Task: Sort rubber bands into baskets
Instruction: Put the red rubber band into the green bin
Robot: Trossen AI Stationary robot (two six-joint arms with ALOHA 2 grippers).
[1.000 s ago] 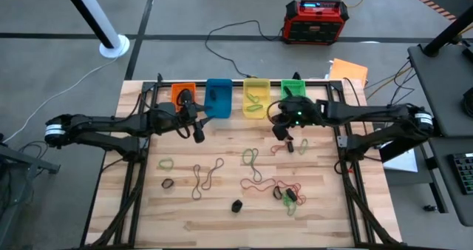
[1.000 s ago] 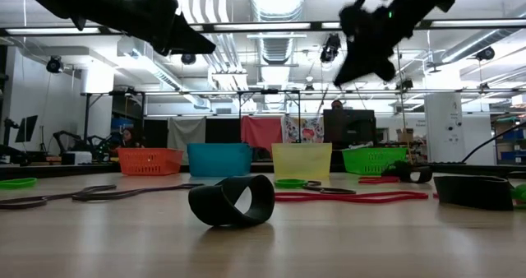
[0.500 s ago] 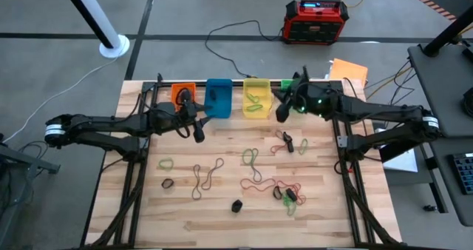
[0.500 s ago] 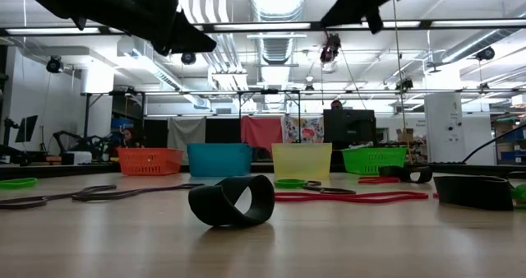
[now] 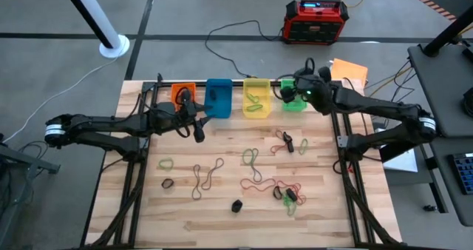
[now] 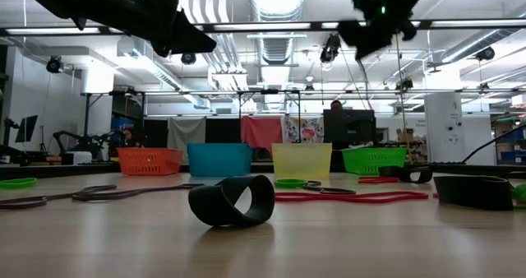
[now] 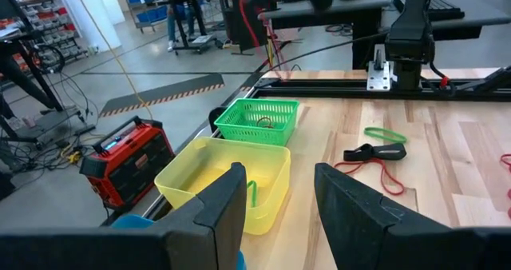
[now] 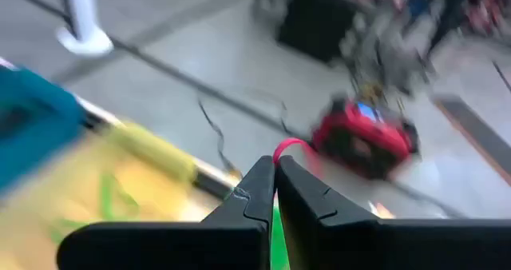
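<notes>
Four baskets stand in a row at the table's far edge: orange (image 5: 182,95), blue (image 5: 218,98), yellow (image 5: 256,98) and green (image 5: 294,104). Several rubber bands (image 5: 251,161), green, red, brown and black, lie loose on the middle of the table. My right gripper (image 5: 288,93) is high over the green basket and shut on a red rubber band (image 8: 284,148). My left gripper (image 5: 198,134) is open and empty, raised near the blue basket; its wrist view shows the yellow basket (image 7: 227,178) and the green one (image 7: 257,120). My right gripper pinches the red rubber band between its two shut fingertips. A small red loop (image 8: 286,147) sticks out just past them. The band is lifted clear of the table; the rest of it is hidden by the fingers.
A red-black box (image 5: 316,19) stands on the floor beyond the far edge. An orange sheet (image 5: 347,71) lies at the far right corner. Green bands lie in the yellow basket. A thick black band (image 6: 232,200) lies near the front edge.
My right gripper has risen from above the loose bands at the table's middle right and gone toward the far edge, to above the green basket, staying shut on the red band.
</notes>
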